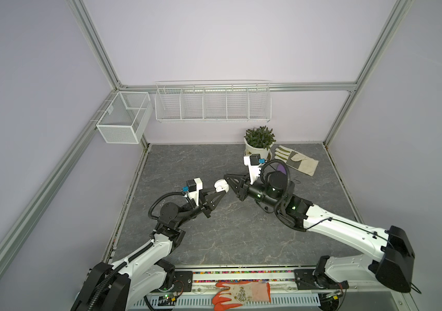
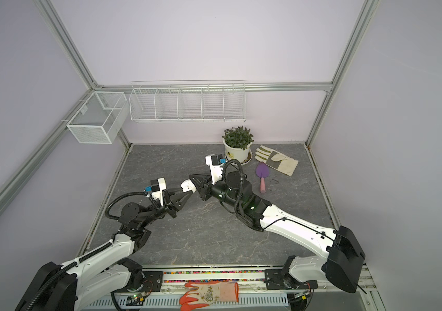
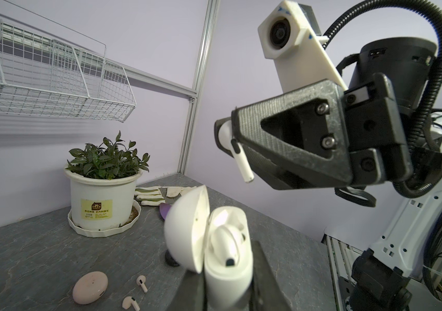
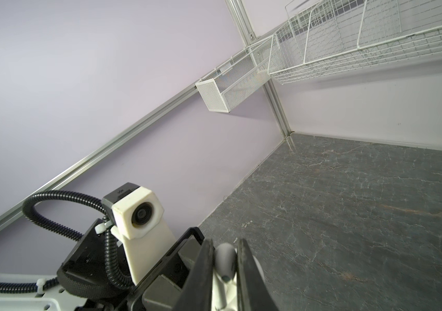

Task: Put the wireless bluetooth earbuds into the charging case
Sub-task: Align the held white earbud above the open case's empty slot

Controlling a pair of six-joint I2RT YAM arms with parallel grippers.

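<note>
The white charging case is held off the table with my left gripper shut on its body. Its lid stands open, and one white earbud sits in a slot. My right gripper is shut on another white earbud, stem down, just above and beyond the case. In both top views the two grippers meet mid-table at the case. In the right wrist view the held earbud shows between the jaws. Two pinkish earbuds lie on the table.
A pink round case lies by the loose earbuds, and a small black thing is half hidden behind the lid. At the back right are a potted plant, a work glove and a purple trowel. Wire baskets hang on the wall.
</note>
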